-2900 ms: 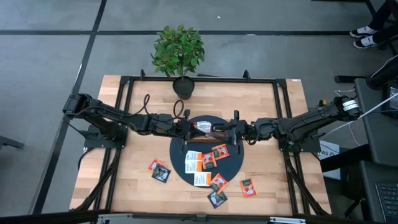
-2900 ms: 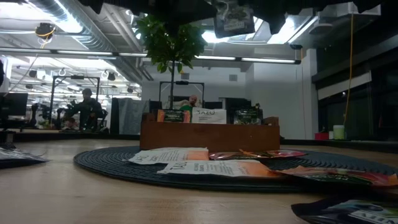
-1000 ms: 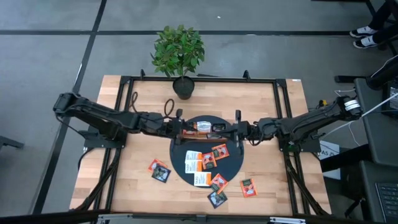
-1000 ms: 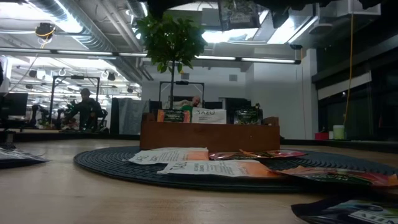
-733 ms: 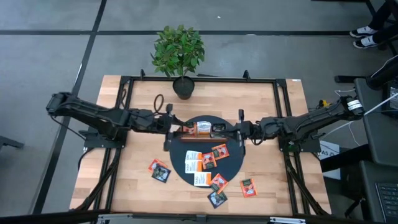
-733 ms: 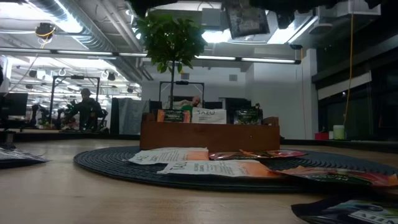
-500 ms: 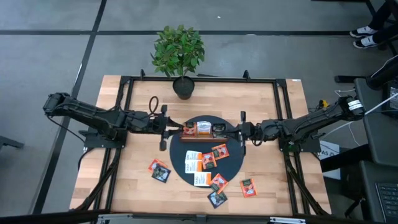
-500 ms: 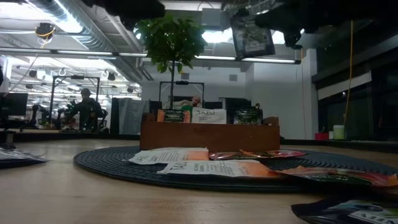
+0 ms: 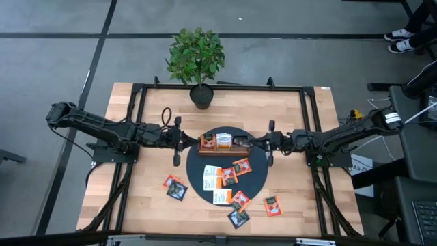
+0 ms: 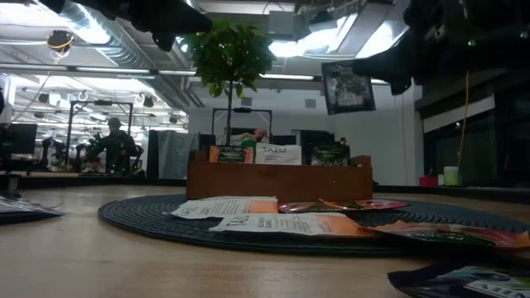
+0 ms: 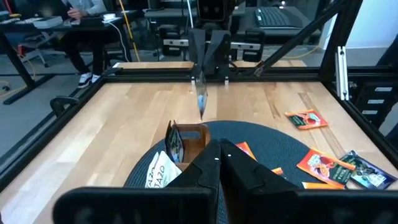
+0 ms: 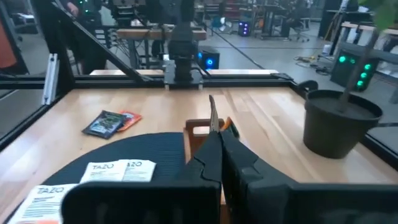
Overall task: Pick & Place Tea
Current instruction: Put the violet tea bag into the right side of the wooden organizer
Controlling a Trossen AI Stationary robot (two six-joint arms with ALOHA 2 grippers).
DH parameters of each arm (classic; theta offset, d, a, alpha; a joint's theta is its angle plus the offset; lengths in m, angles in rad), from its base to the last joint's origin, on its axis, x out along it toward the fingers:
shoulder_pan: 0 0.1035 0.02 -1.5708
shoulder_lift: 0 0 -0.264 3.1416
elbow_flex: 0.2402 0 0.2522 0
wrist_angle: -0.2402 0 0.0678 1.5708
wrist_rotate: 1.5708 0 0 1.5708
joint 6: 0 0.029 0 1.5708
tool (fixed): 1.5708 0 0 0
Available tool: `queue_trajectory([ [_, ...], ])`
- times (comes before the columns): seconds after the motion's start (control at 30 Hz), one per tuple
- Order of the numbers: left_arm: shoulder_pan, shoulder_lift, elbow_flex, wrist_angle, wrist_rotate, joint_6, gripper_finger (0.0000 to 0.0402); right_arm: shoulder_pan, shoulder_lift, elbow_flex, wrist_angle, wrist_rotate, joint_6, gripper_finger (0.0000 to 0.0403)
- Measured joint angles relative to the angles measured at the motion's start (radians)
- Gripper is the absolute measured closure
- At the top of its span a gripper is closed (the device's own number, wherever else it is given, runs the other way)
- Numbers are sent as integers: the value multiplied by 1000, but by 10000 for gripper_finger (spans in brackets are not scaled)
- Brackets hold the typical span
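Right claw point(image 9: 270, 152) is hanging just right of the wooden tray point(image 9: 222, 143), clamping a dark tea sachet point(image 10: 348, 88) edge-on above the desk point(image 9: 151, 195). Left claw point(image 9: 175, 140) is sitting left of the tray, fingers together, holding nothing. Remaining sachets point(image 9: 232, 172) are lying on the round mat point(image 9: 254, 179) and desk, some standing in the tray.

We observe both arms stretched level over the bench, reaching inward toward each other from opposite sides. The left pincer point(image 9: 179, 141) sits left of centre, its fingers point(image 11: 211, 163) pressed together with nothing between them. The right pincer point(image 9: 268, 143) sits right of centre, raised above the bench, its fingers point(image 12: 214, 149) clamped on a thin sachet point(image 10: 348, 87) held edge-up. The two pincers are well apart.
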Motion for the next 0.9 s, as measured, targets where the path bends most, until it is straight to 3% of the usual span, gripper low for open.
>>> queue_trajectory([
  [0.27,0,6,0,1,-2,0,396,-73,16,-16,29,-105,-5,403],
  [0.47,0,6,0,0,-2,0,398,-131,108,-17,83,-173,-2,403],
  [0.9,0,6,0,-8,-2,0,398,-148,333,-17,288,-173,-22,403],
])
